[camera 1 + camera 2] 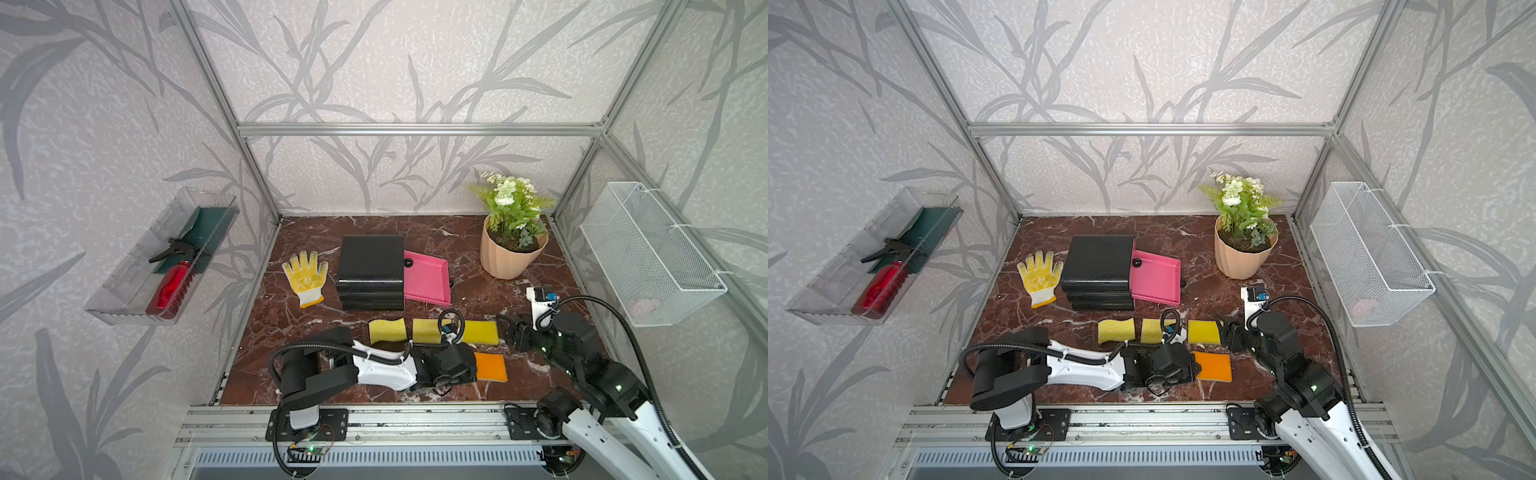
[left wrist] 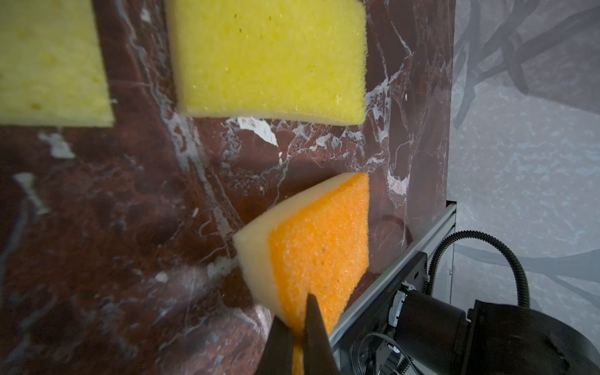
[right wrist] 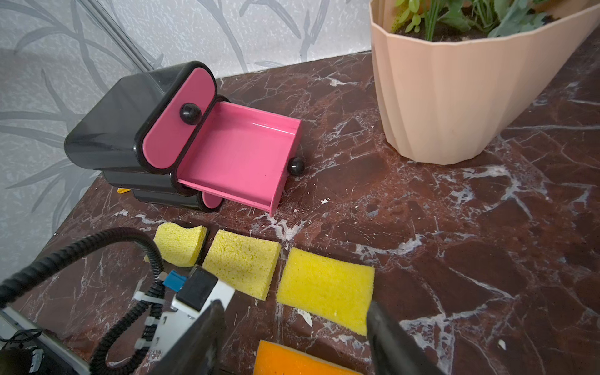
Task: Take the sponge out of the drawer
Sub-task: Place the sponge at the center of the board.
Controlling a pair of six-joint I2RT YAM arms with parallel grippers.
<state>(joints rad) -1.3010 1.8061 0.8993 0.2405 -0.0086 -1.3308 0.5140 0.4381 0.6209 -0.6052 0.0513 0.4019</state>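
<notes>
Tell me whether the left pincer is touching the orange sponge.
Touching. The left wrist view shows the left pincer shut on the orange sponge, its corner squeezed between the tips.

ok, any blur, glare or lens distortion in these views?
Left wrist: orange sponge sharp, fingers dark and soft, the table blurred toward the frame's lower left. Right wrist: fingers blurred up close, a glare streak on the drawer wall. Both top views: even, soft light; frame posts splay outward from the wide lens.

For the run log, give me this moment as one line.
left gripper: shut on orange sponge | right gripper: open, holding nothing | pink drawer: pulled out, empty
</notes>
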